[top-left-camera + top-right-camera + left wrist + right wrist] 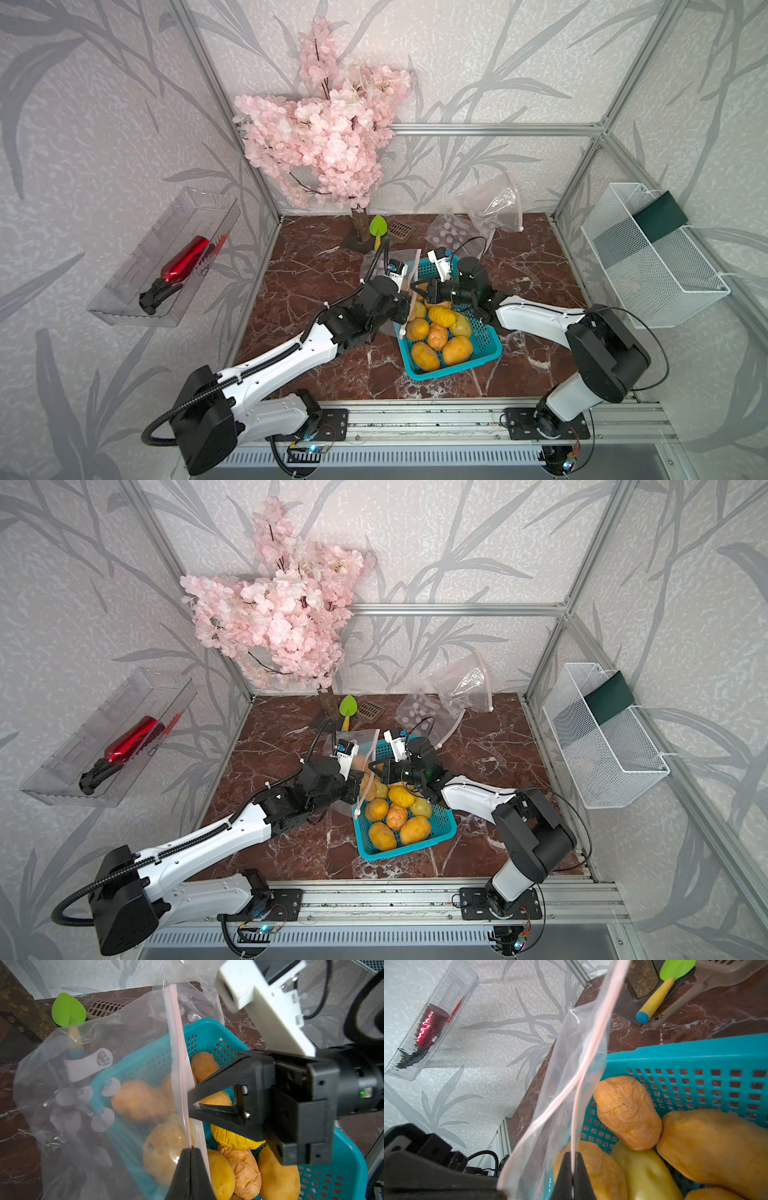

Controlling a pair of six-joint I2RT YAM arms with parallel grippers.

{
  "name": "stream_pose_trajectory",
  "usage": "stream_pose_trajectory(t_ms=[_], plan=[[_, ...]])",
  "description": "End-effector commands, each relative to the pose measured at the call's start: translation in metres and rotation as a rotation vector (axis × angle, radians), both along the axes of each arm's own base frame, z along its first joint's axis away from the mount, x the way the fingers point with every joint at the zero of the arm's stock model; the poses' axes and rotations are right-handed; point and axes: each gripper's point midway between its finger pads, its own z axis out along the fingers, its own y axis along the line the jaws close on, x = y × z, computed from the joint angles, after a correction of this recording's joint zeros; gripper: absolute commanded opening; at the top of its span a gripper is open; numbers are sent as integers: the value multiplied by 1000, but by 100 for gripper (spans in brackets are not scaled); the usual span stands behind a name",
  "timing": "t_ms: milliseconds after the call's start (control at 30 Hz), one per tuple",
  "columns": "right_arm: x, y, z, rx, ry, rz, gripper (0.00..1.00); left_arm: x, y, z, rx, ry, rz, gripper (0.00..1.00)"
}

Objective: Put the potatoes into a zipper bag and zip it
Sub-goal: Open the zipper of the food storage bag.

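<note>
Several yellow-orange potatoes (457, 349) (413, 829) (220, 1172) (627, 1111) lie in a teal basket (457, 370) (415, 850) (342, 1167) (695, 1053) mid-table. A clear zipper bag (374, 262) (365, 737) (83, 1105) (571, 1053) hangs upright over the basket's left rim. My left gripper (409, 309) (359, 787) (191, 1150) is shut on the bag's pink zipper strip (176, 1043). My right gripper (415, 286) (372, 766) (190, 1103) (572, 1156) is shut on one side of that strip (577, 1105), and the mouth gapes slightly. Potatoes show through the film; I cannot tell whether any is inside.
Two more clear bags (494, 203) (446, 237) lie at the back right. A pink blossom tree (328, 137), a green spatula (378, 228) and a brown scoop (399, 230) stand behind the basket. A white wire basket (648, 257) and a clear tray (166, 266) hang on the walls.
</note>
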Motion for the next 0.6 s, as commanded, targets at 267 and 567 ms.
stream_pose_trajectory(t_ms=[267,567], plan=[[-20,7,30,13,-82,16,0,17,5,2,44,-4,86,35],[-21,4,27,-15,-83,6,0,28,14,5,81,-16,162,5]])
